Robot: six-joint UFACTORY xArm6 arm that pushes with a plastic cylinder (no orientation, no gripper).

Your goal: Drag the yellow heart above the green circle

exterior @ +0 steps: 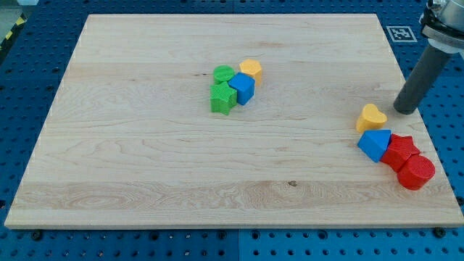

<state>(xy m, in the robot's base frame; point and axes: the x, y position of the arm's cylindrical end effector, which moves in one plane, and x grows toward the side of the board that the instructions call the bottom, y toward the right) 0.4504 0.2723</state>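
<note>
The yellow heart [371, 117] lies near the board's right edge. The green circle [223, 73] sits near the board's middle, toward the view's top, in a cluster of blocks. My tip [404, 110] stands just right of the yellow heart, slightly above it in the view, close to it but with a small gap showing. The dark rod rises from the tip toward the view's top right corner.
Next to the green circle are a green star [222, 98], a blue cube [242, 88] and a yellow pentagon [251, 69]. Below the heart lie a blue block [374, 144], a red star [401, 151] and a red cylinder [416, 172]. The wooden board's right edge [424, 109] is close to the tip.
</note>
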